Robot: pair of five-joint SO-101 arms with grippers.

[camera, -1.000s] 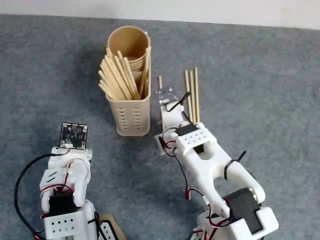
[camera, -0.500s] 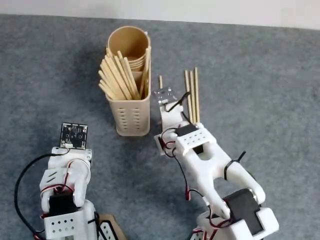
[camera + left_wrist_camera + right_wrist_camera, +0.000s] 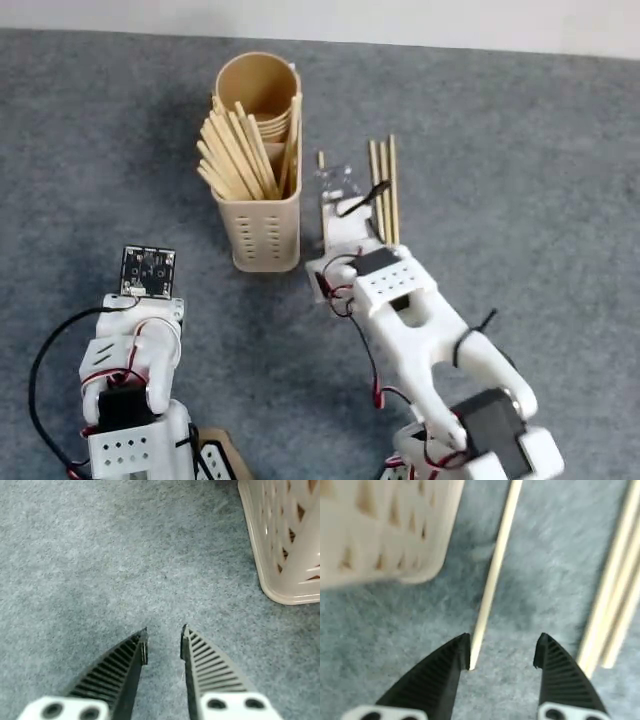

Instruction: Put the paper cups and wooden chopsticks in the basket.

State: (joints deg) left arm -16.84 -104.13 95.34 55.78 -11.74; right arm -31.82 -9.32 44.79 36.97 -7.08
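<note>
While paper cups point(image 3: 258, 85) and many wooden chopsticks point(image 3: 240, 155) fill the basket point(image 3: 262, 235) at upper centre, one loose chopstick point(image 3: 495, 570) just right of it ends between the fingers of the wide-spread right tool point(image 3: 503, 647). Three more chopsticks point(image 3: 383, 185) lie beside. The left tool point(image 3: 164, 642), narrowly parted, hangs lower left.

The basket point(image 3: 265, 225) stands on the desk point(image 3: 520, 200), towards the back and left of centre. Cups point(image 3: 258, 85) sit in its far end, with chopsticks point(image 3: 240, 155) packed in front of them. One chopstick point(image 3: 495, 570) lies just right of the basket, and three more point(image 3: 384, 185) lie side by side further right. The right gripper point(image 3: 502, 652) sits over the single chopstick's near end, between the basket and the three. The left gripper point(image 3: 164, 642) is over the desk, front-left of the basket.
</note>
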